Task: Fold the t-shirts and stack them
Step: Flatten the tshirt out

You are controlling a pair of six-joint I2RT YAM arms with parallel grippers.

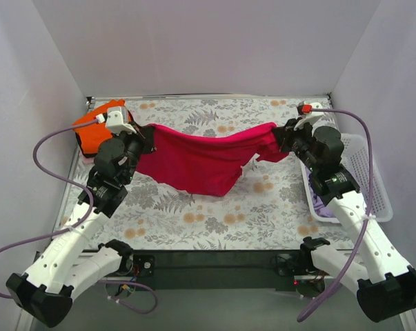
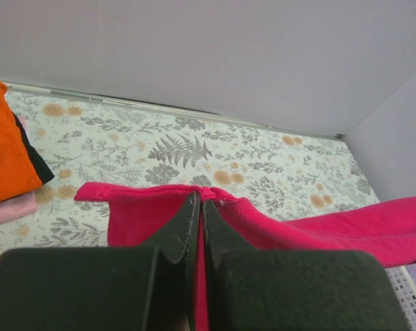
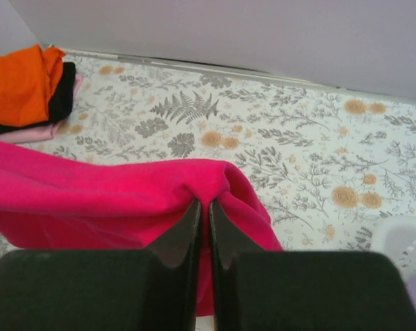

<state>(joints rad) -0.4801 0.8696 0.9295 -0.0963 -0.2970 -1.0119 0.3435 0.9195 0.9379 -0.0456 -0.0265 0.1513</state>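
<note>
Two grippers, top view: left gripper (image 1: 147,138) and right gripper (image 1: 280,139) hold crimson t-shirt (image 1: 201,164) stretched between them, middle sagging toward table (image 1: 263,207); orange t-shirt (image 1: 97,132) folded far left; left wrist: jaws clamped on crimson edge; right wrist: jaws pinched on other edge; step: spreading before fold; next likely: lower flat, taut.

A plain pale grey-lavender back wall (image 1: 208,48) is standing behind the table (image 1: 276,214), with a left wall (image 1: 21,103) and a right wall (image 1: 394,69) closing it in at the sides. A cloth (image 1: 187,217) printed with grey ferns and tan flowers is covering the tabletop, while a black strip (image 1: 214,263) is running along its near edge. Soft, even light is falling over the scene, casting only faint shadows.
</note>
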